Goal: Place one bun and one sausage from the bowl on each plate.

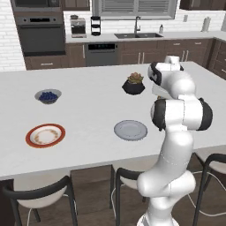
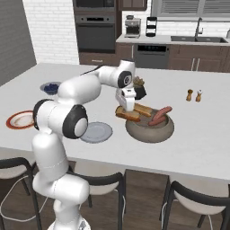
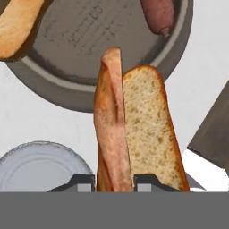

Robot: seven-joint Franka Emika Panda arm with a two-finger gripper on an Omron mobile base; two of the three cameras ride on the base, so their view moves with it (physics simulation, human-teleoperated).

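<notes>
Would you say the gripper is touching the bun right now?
Touching: in the hand view the gripper is closed on the bun, its fingertips pressed against both sides.

Even, bright rendered light is washing the white tabletop (image 1: 88, 88); shadows are lying soft and faint, and the hand view is looking slightly coarse.

Arm: reaching forward, elbow raised; hand (image 2: 127, 109) pointing down, low over the surface; fingers (image 3: 82, 183) closed on a bun (image 3: 134, 134).
</notes>
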